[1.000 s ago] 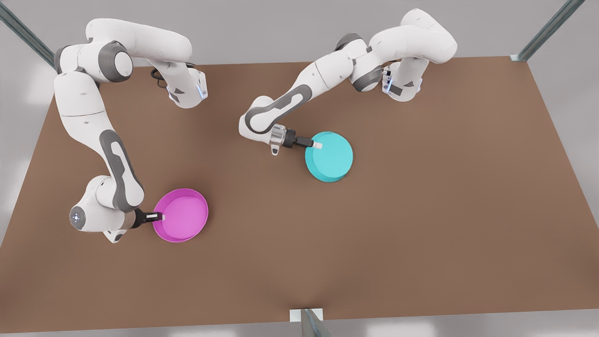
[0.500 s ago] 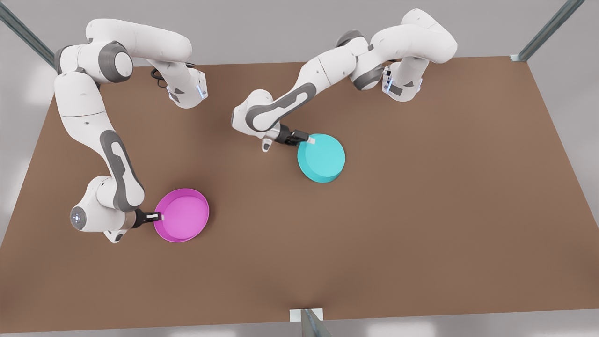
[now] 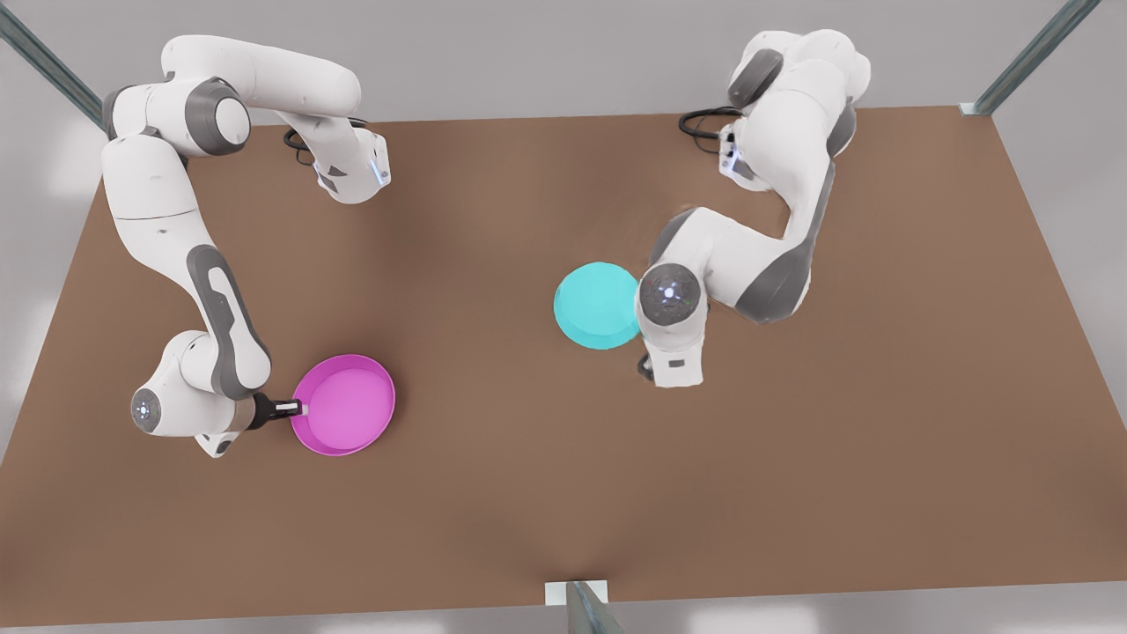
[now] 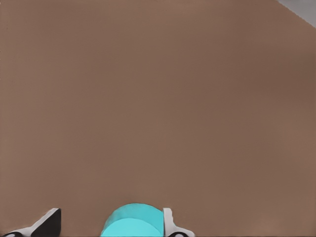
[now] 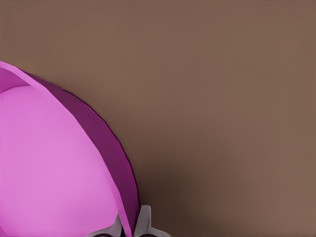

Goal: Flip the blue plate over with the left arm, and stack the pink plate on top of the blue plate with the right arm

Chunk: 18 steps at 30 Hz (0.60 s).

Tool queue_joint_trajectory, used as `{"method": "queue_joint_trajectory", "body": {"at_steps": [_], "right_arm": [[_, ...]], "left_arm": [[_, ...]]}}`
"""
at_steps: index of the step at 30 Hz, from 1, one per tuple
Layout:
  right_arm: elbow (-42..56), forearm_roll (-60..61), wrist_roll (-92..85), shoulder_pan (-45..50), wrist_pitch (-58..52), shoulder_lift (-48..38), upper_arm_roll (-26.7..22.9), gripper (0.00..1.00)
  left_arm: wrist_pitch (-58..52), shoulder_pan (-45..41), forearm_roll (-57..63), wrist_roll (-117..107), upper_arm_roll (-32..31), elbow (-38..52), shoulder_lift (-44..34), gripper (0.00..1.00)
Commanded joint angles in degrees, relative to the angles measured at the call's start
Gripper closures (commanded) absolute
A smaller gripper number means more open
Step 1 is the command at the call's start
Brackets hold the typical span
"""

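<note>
progress first, from the front view: the blue plate (image 3: 597, 305) lies near the middle of the brown table (image 3: 792, 484) with its flat base up and rim down, so the flip looks done; the stacking is not yet done. the left arm (image 3: 757, 255) bends over the plate's edge on the front view's right, hiding its claw. the pink plate (image 3: 343, 404) sits rim up, well apart from the blue one, with the right gripper (image 3: 294, 408) clamped on its rim.

left wrist view: the left gripper (image 4: 111, 223) has its fingers spread wide either side of the smooth cyan disc (image 4: 133, 220), not touching it.

right wrist view: two pale fingertips (image 5: 143, 222) pinch the thin, darker magenta wall (image 5: 98, 138); the inside is paler and matte.
</note>
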Motion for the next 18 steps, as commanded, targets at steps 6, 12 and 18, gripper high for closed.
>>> {"method": "queue_joint_trajectory", "body": {"at_steps": [6,12,18], "right_arm": [[1.31,-0.69,0.77,0.09,-0.57,-0.08,0.00,0.79],[2.19,-0.42,0.95,0.09,-1.71,-0.17,0.00,0.79],[3.95,-0.33,1.03,0.53,-4.17,-0.34,0.00,0.79]], "left_arm": [[-1.13,17.80,-3.52,59.68,0.54,-0.27,-1.65,0.00],[0.78,20.17,-3.16,73.07,4.40,-20.19,-21.06,0.00],[13.72,19.91,-9.31,74.74,10.12,-37.53,-29.60,0.00]]}}
